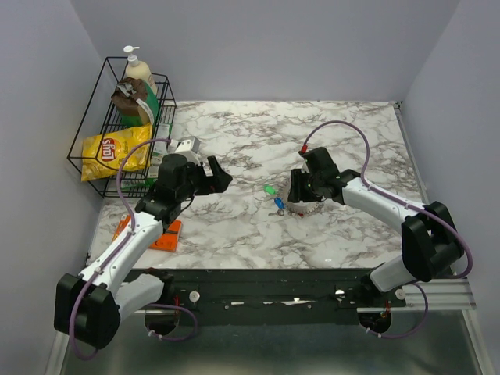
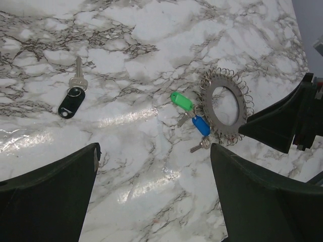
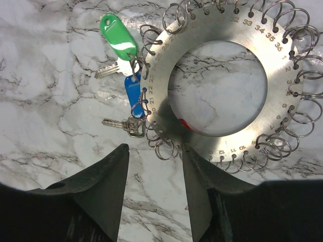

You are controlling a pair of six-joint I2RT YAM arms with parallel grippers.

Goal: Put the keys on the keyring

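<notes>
left fingers [image 2: 50, 196]: spread wide over bare marble, nothing between them, nothing held.
right fingers [image 3: 103, 191]: part open, with a strip of marble showing in the gap and nothing clamped between them.
keyring [image 3: 282, 101]: a flat silvery disc with numbers round its rim, fringed with small wire loops, lying flat on the worktop [image 1: 351, 242].
keyring to right fingers: just past the fingertips. its near rim and a few loops sit at the mouth of the gap. in the right wrist view the finger on the right overlaps the rim, but i cannot tell whether it touches.
keyring to left fingers: well apart, ahead of the tips and off toward the right arm.
green-tagged key [image 3: 117, 35]: lies against the loops on the disc's side, tag pointing away from the right fingers.
blue-tagged key [image 3: 133, 93]: just beside the green one and nearer the right fingers, also against the loops.
black-tagged key [image 2: 70, 103]: alone on the marble, well apart from the keyring.
red sliver [image 3: 184, 124]: shows at the inner edge of the disc's hole, too little to name.
</notes>
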